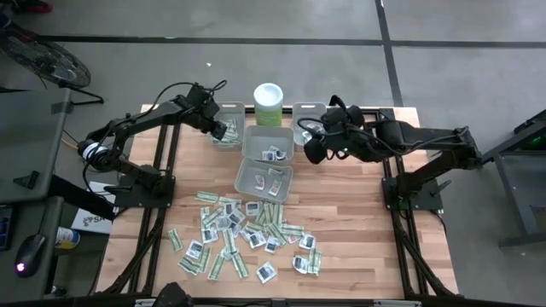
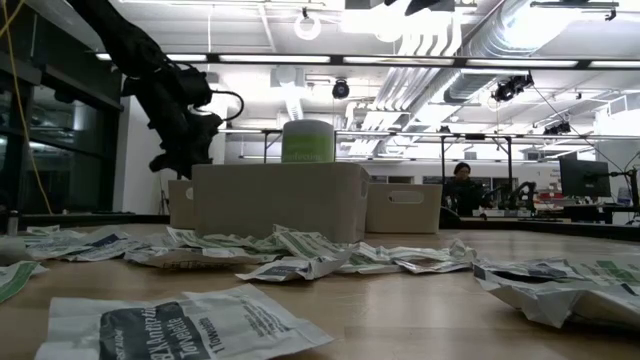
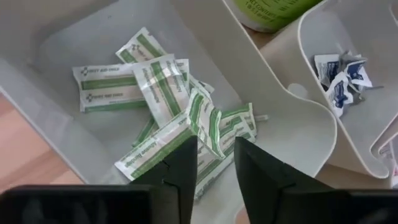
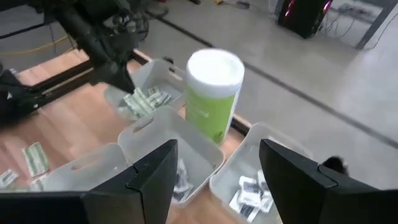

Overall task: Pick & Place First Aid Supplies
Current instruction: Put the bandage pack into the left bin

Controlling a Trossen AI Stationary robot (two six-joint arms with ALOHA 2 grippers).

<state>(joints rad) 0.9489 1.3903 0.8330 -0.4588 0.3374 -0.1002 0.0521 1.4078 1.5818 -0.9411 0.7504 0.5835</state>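
The first aid supplies are small flat packets. Many lie loose on the wooden table point(image 1: 247, 234), and green-striped strips point(image 3: 134, 84) lie heaped in the far-left grey bin point(image 1: 226, 130). My left gripper point(image 3: 216, 163) hangs just over that heap, tipped downward, with its fingers apart. One strip point(image 3: 208, 124) lies right beyond its fingertips. My right gripper point(image 4: 214, 171) is open with nothing between its fingers, high above the bins near the canister point(image 4: 213, 93).
A middle bin point(image 1: 267, 143) holds white square packets, a nearer bin point(image 1: 263, 179) holds a few, and another bin point(image 1: 309, 124) stands at the far right. The pale green, white-lidded canister point(image 1: 269, 104) stands behind the bins. A person point(image 2: 462, 185) sits far off in the room.
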